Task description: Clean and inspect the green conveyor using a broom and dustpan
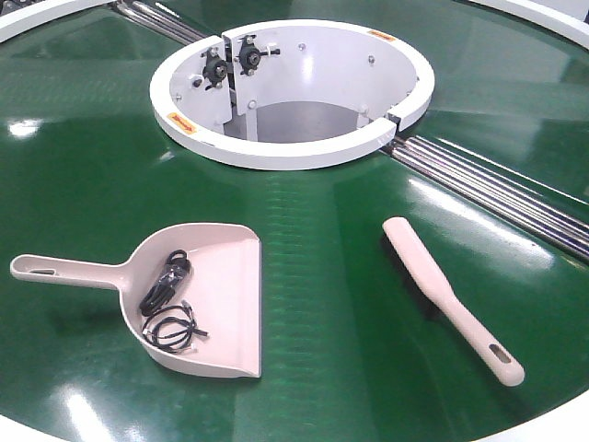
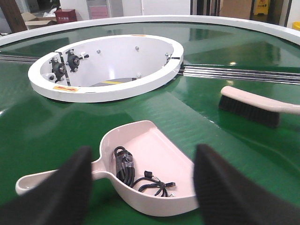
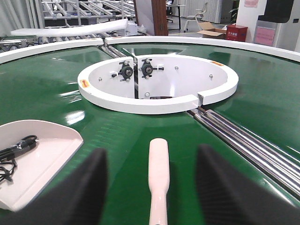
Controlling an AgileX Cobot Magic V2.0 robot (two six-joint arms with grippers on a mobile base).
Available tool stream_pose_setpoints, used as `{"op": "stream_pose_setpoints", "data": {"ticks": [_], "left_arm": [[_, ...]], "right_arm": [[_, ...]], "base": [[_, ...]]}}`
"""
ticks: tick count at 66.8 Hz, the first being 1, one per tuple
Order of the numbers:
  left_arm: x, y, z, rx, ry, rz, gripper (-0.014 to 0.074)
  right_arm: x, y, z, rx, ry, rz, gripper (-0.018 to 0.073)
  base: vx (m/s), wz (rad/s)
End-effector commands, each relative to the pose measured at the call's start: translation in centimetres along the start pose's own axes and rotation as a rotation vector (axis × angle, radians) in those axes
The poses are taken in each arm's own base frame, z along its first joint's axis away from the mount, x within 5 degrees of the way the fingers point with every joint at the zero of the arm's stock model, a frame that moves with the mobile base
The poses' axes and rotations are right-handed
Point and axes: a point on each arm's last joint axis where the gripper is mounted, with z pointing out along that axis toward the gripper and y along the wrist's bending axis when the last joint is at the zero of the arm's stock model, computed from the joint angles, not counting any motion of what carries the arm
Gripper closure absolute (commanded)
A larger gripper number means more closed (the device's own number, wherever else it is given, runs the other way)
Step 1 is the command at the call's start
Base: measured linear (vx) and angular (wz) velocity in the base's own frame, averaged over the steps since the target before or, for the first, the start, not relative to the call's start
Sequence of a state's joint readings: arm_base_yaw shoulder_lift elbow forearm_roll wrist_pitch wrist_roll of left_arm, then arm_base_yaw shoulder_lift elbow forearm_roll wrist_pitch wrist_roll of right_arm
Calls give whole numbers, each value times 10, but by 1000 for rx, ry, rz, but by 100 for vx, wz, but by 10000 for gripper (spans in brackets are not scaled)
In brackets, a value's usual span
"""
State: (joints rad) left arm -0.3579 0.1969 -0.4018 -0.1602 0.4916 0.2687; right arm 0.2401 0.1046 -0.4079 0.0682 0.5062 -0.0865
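Note:
The pale pink dustpan [image 1: 230, 276] lies on the green conveyor [image 1: 322, 276] at front left, its handle pointing left. A black cable bundle [image 1: 166, 287] rests inside it. To the right, the slim pink broom [image 1: 442, 295] lies bristles down, with its slotted handle toward the front right. Neither gripper shows in the front view. My left gripper [image 2: 143, 187] hovers open short of the dustpan [image 2: 159, 150], holding nothing. My right gripper [image 3: 152, 183] is open too, and the broom [image 3: 158, 164] lies lengthwise on the belt lower than its fingers, untouched.
The white ring-shaped central housing [image 1: 294, 147] stands behind both tools, with bearings on its inner wall. Chrome roller rods [image 1: 497, 189] run from the ring to the right edge, just beyond the broom. The conveyor's white outer rim [image 2: 262, 23] curves along the back.

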Motion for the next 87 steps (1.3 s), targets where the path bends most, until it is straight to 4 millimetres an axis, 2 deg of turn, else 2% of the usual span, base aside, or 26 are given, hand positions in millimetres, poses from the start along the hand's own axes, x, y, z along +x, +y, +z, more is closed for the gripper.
{"op": "stream_pose_setpoints", "data": {"ticks": [1,3,5,44,51,55,61,76,82,87], "left_arm": [[-15,2,-2,-12,-93,-21,486],[-15,2,-2,-13,-98,-22,578],[-15,2,-2,-15,-102,-21,606],[-15,2,-2,-12,-104,-28,604],[-1,2,4,-25,-71,-9,604],[10,5,9,-75,-52,56,603],[34,8,14,-147,-2,157,603],[93,1,13,-181,45,92,603],[107,2,19,-219,27,69,603],[111,3,21,-245,-11,-53,603]], "right_arm": [[-15,-1,-2,13,-92,-9,416],[-15,-1,-2,13,-92,-9,501],[-15,-1,-2,13,-92,-9,578],[-15,0,-2,6,-92,6,568],[-15,0,-2,6,-92,6,568],[-15,0,-2,6,-92,6,568],[-15,0,-2,5,-93,7,568],[-15,0,-2,5,-93,7,568],[-14,0,-2,5,-90,6,568],[-14,0,-2,5,-90,6,568]], "base": [[0,0],[0,0],[0,0],[0,0],[0,0],[0,0],[0,0],[0,0],[0,0],[0,0]]}}
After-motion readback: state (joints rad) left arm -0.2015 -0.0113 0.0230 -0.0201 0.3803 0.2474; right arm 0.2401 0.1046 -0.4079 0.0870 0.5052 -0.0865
